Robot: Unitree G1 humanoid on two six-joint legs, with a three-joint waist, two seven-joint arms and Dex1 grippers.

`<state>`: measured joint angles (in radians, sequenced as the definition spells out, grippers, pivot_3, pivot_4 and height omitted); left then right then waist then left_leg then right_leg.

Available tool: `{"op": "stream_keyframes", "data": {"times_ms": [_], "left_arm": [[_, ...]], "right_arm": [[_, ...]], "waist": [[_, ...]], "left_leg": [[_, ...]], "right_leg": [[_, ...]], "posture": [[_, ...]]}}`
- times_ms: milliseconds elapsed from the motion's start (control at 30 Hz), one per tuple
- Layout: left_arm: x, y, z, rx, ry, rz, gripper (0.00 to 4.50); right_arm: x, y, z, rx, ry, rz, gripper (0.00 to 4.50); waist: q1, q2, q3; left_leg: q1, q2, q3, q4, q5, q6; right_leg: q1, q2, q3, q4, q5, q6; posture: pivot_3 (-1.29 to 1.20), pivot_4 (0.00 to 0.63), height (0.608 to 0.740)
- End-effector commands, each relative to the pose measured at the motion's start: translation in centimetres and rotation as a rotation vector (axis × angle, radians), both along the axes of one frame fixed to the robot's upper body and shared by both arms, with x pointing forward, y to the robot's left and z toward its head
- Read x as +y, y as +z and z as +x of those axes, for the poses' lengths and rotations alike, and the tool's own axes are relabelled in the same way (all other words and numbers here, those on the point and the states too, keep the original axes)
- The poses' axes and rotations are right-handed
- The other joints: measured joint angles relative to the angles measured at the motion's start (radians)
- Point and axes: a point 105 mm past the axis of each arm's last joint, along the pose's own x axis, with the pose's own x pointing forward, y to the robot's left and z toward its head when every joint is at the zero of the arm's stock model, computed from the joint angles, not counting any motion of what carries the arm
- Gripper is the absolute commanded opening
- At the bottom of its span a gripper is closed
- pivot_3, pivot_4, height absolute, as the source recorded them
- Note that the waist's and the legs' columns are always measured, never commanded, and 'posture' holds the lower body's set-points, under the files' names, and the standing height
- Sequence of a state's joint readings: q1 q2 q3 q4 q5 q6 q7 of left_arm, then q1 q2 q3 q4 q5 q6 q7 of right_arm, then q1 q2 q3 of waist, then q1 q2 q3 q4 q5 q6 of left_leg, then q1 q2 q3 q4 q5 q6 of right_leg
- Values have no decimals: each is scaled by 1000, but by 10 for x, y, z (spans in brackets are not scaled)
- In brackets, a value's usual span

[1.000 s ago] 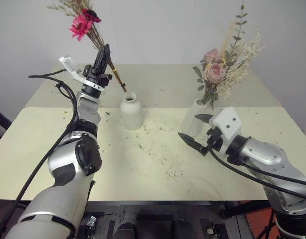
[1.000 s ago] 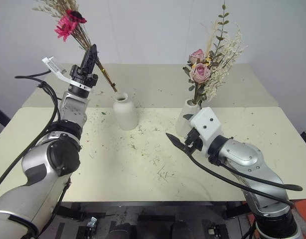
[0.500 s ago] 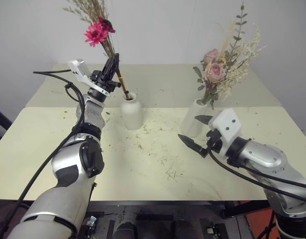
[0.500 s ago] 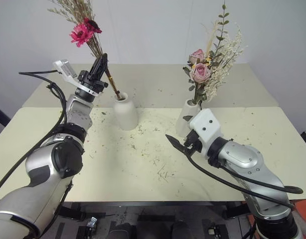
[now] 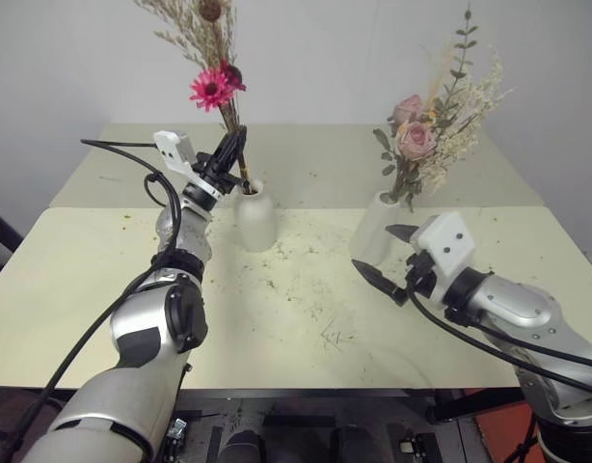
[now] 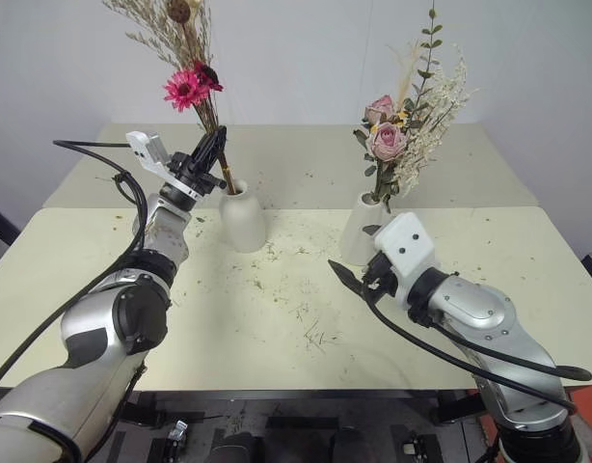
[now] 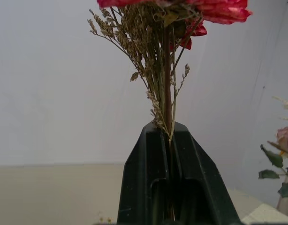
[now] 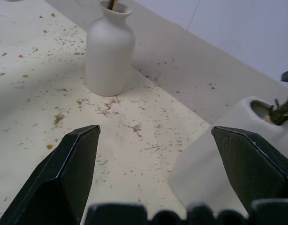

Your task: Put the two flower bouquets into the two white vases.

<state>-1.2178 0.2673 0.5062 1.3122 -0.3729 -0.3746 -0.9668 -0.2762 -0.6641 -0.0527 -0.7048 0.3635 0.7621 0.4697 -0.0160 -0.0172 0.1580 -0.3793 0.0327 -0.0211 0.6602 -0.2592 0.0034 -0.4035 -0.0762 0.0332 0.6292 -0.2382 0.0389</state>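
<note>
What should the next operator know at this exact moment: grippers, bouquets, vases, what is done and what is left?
Left gripper: shut on the magenta bouquet, stem ends in the mouth of the bottle vase.
Right gripper: open, holds nothing, beside the slanted vase.
Done: rose bouquet stands in the slanted vase.
Left: lower the magenta bouquet fully, release, withdraw.

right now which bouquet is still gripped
The magenta daisy bouquet, clamped in the left end effector over the bottle vase; the rose bouquet stands free.
</note>
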Motion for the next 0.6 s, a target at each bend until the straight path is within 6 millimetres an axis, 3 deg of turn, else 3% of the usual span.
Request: {"op": "stream_keyframes", "data": {"times_ms": [33, 67, 200, 333, 533, 600], "left_arm": [[2, 11, -2, -53, 22, 13, 43], [3, 11, -2, -55, 20, 11, 43], [3, 11, -6, -75, -13, 6, 1111], [5, 10, -11, -102, -52, -4, 2438], [16, -9, -12, -59, -22, 66, 4472], [17, -16, -14, -40, -56, 112, 4493]], "right_arm": [[0, 11, -3, -66, -6, -18, 4500], [0, 10, -3, -67, -5, -22, 4500], [0, 9, -2, -72, -6, -34, 4500], [0, 8, -1, -77, -9, -46, 4500], [-1, 7, 2, -77, -10, -48, 4500], [0, 6, 3, -77, -8, -50, 4500]], "waist": [[1, 0, 0], [1, 0, 0], [0, 0, 0], [-1, 0, 0], [-3, 0, 0], [-3, 0, 0]], "left_leg": [[0, 0, 0, 0, 0, 0], [0, 0, 0, 0, 0, 0], [0, 0, 0, 0, 0, 0], [0, 0, 0, 0, 0, 0], [0, 0, 0, 0, 0, 0], [0, 0, 0, 0, 0, 0]], "right_leg": [[0, 0, 0, 0, 0, 0], [0, 0, 0, 0, 0, 0], [0, 0, 0, 0, 0, 0], [0, 0, 0, 0, 0, 0], [0, 0, 0, 0, 0, 0], [0, 0, 0, 0, 0, 0]], "posture": [[0, 150, 740], [0, 150, 740], [0, 150, 740], [0, 150, 740], [0, 150, 740], [0, 150, 740]]}}
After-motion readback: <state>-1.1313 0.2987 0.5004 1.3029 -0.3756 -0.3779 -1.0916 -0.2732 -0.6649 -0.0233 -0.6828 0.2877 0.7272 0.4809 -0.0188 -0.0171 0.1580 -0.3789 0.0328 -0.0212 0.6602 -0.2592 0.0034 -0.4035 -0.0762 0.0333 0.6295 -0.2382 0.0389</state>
